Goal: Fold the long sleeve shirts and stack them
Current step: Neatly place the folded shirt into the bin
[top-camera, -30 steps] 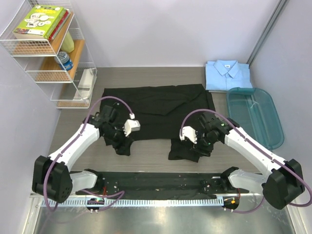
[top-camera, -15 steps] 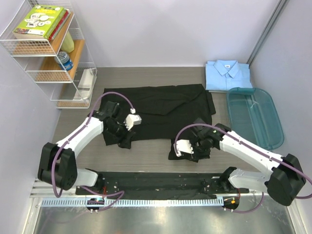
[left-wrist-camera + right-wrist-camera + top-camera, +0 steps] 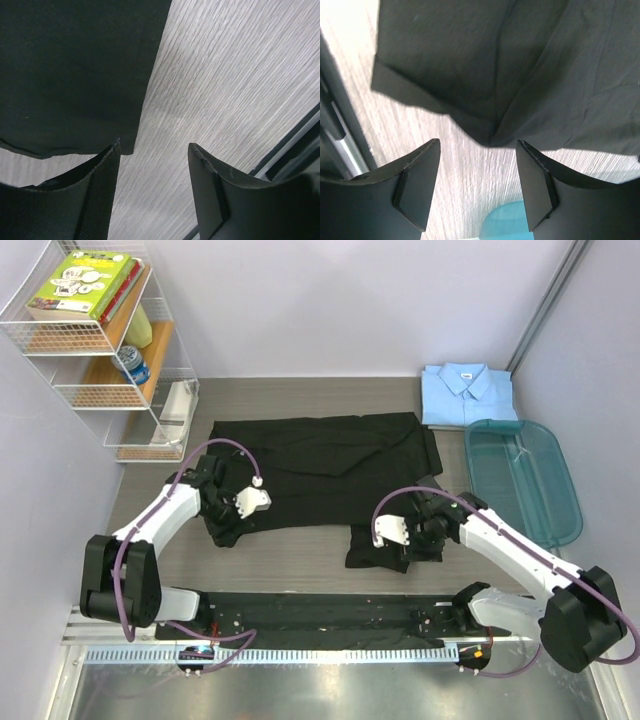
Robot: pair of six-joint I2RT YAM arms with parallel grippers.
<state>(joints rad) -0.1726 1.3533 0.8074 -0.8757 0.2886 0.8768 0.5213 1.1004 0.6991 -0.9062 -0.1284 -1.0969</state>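
The black shirt (image 3: 320, 455) lies spread flat mid-table, with its two sleeve ends hanging toward me. The light blue shirt (image 3: 467, 392) sits folded at the back right. My left gripper (image 3: 224, 527) is low over the left sleeve end. In the left wrist view it (image 3: 154, 147) is open and empty, with a corner of the black cloth (image 3: 75, 75) by its left finger. My right gripper (image 3: 420, 544) is over the right sleeve end. In the right wrist view it (image 3: 479, 142) is open and empty just past the edge of the black cloth (image 3: 495, 60).
A teal plastic tub (image 3: 525, 478) stands at the right, and its rim shows in the right wrist view (image 3: 505, 225). A wire shelf rack (image 3: 100, 350) with books stands at the back left. A black rail (image 3: 320, 615) runs along the near edge.
My left gripper has swung left, and the left sleeve end still lies where it was. My right gripper dipped toward me over the right sleeve end, then shifted slightly right.
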